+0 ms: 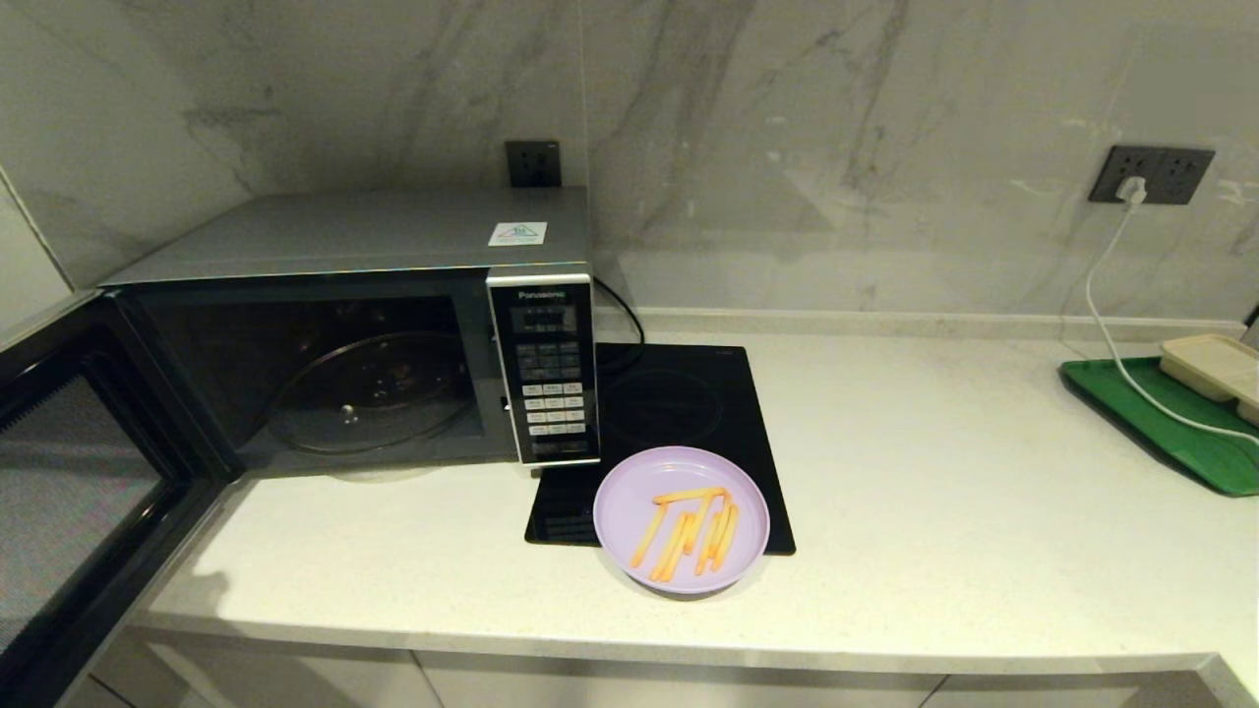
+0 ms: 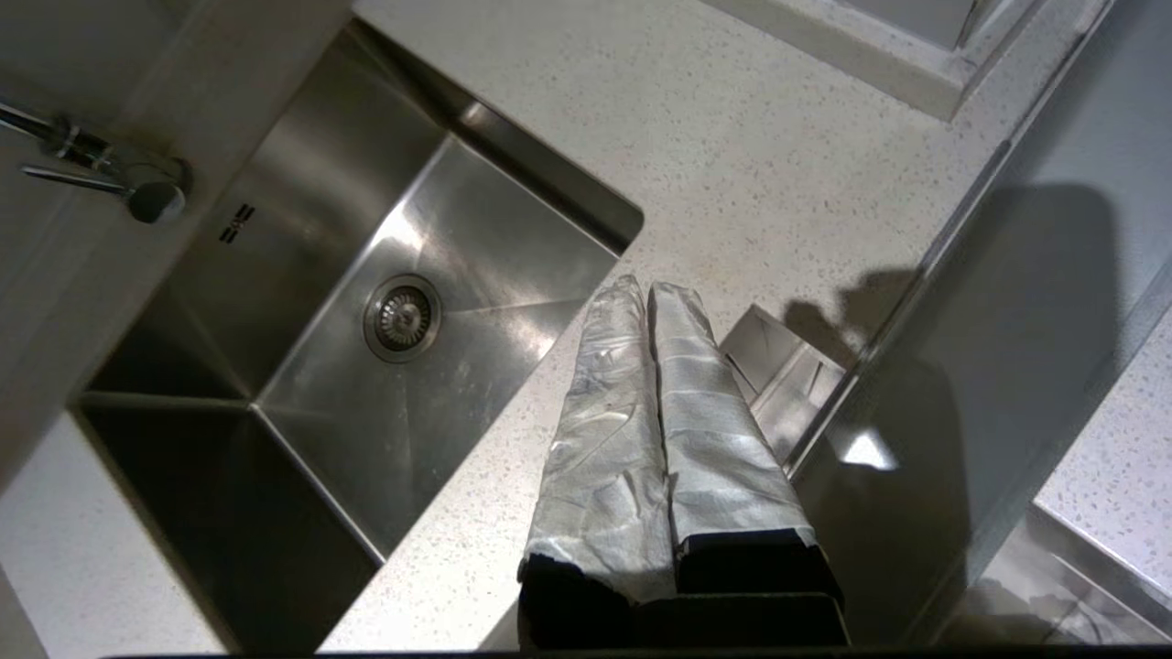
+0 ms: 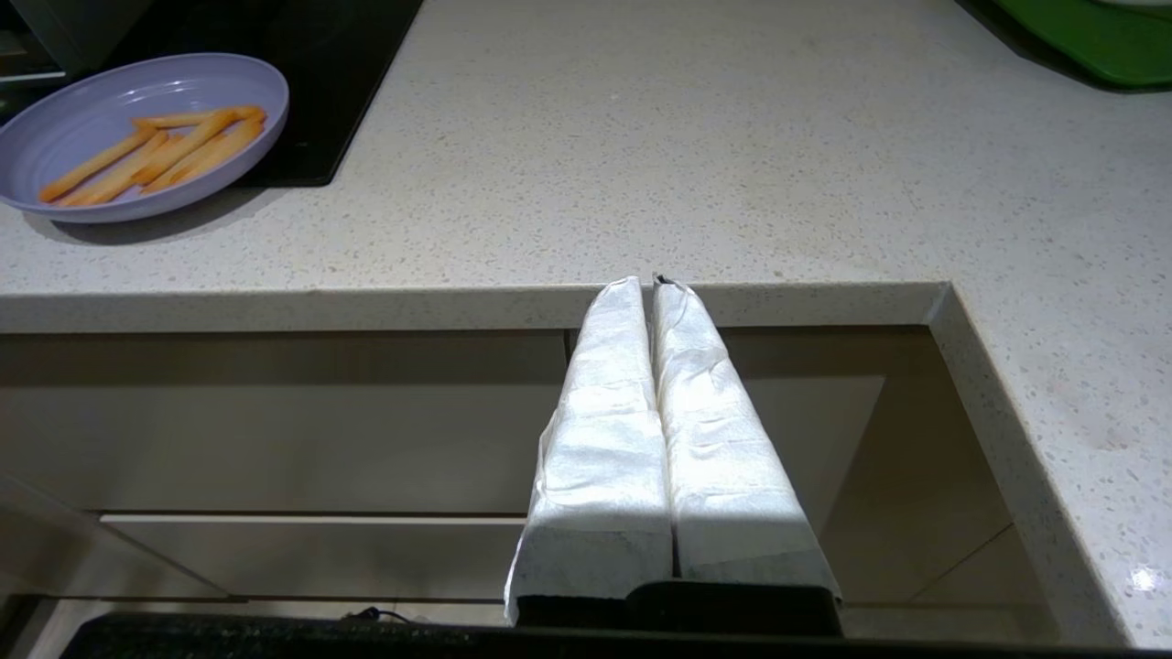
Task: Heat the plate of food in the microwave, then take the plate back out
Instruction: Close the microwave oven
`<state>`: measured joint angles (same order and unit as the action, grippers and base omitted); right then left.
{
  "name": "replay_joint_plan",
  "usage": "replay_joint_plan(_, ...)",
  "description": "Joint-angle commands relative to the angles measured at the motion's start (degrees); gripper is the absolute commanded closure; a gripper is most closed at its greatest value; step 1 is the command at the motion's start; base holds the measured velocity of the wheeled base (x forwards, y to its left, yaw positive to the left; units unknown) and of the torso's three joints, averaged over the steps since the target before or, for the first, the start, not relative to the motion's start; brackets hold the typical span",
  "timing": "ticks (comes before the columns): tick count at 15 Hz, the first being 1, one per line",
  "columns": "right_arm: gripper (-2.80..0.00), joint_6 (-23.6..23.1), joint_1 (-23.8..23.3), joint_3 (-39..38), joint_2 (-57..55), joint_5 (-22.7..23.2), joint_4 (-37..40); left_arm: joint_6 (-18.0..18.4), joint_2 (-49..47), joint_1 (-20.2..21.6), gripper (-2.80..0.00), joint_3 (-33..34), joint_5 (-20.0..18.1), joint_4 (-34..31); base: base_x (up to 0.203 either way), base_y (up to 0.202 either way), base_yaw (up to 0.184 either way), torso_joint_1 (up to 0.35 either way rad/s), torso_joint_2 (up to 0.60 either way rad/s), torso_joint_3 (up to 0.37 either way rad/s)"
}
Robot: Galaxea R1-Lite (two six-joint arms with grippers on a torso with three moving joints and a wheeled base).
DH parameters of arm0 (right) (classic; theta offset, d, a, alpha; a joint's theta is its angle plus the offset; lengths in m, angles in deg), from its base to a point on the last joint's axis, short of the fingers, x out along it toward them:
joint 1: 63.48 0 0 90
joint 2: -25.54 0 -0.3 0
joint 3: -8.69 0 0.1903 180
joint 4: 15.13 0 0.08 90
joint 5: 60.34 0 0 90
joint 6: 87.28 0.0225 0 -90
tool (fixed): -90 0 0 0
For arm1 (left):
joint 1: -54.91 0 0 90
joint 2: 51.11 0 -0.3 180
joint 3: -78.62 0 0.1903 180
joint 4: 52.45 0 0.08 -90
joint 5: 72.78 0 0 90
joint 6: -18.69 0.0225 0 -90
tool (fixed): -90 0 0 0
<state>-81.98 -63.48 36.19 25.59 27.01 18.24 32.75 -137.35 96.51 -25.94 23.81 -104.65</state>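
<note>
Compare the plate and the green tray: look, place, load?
The plate is round and lilac; the tray is green and straight-edged. The plate lies half on the black hob by the microwave; the tray sits at the far right. The plate holds fries; the tray holds a beige container. Both rest on the counter.

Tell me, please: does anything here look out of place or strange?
Only one thing: the plate of food sits half on the black induction hob, its front rim overhanging onto the countertop. The microwave stands open and empty. Nothing is spilled or damaged.
</note>
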Motion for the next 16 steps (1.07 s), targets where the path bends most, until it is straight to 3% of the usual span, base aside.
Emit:
replay_joint_plan(1, 0.00, 0.1, 0.0, 0.0, 0.0, 0.0, 0.0, 0.2, -1.0, 0.2, 0.00, 0.3, 0.0, -0.3, 0.000, 0.000, 0.000, 0.000, 0.00, 0.000)
replay_joint_plan(5, 0.00, 0.1, 0.1, 0.0, 0.0, 0.0, 0.0, 0.4, 1.1, -0.7, 0.00, 3.8, -1.5, -0.3, 0.000, 0.000, 0.000, 0.000, 0.00, 0.000)
replay_joint_plan(11, 0.00, 0.1, 0.0, 0.0, 0.0, 0.0, 0.0, 0.1, 3.7, -6.6, 0.00, 4.8, -2.2, -0.9, 0.000, 0.000, 0.000, 0.000, 0.00, 0.000)
replay_joint_plan(14, 0.00, 0.0, 0.1, 0.0, 0.0, 0.0, 0.0, -1.3, 6.4, -14.6, 0.00, 4.9, -1.6, -2.3, 0.000, 0.000, 0.000, 0.000, 0.00, 0.000)
replay_joint_plan(16, 0.00, 0.0, 0.0, 0.0, 0.0, 0.0, 0.0, -5.4, 8.1, -22.6, 0.00, 4.7, -0.4, -3.8, 0.000, 0.000, 0.000, 0.000, 0.00, 0.000)
